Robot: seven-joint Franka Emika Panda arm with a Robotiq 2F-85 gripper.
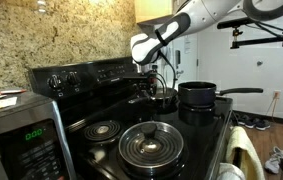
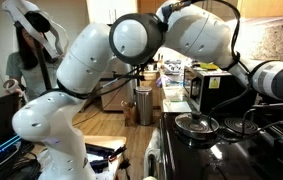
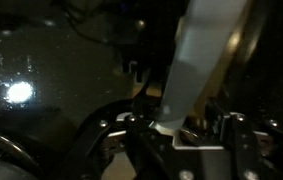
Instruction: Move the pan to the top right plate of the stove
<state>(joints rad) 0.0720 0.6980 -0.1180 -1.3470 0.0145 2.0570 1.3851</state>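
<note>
My gripper (image 1: 160, 88) reaches down at the far back corner of the black stove (image 1: 199, 142), next to the knob panel. In the wrist view the jaws (image 3: 181, 130) are open around the pale flat metal handle (image 3: 203, 60) of the pan. In an exterior view only a shiny bit of the pan (image 1: 165, 98) shows under the gripper. The burner plate beneath it is hidden. I cannot tell whether the pan rests on it or hangs just above. A curved chrome edge (image 3: 249, 45) shows beside the handle.
A deep black saucepan (image 1: 196, 95) stands right beside the gripper, its handle pointing away. A round clear glass lid sits on a front burner, also in the exterior view (image 2: 196, 125). A bare coil (image 1: 103, 128) lies by a microwave (image 1: 16, 140).
</note>
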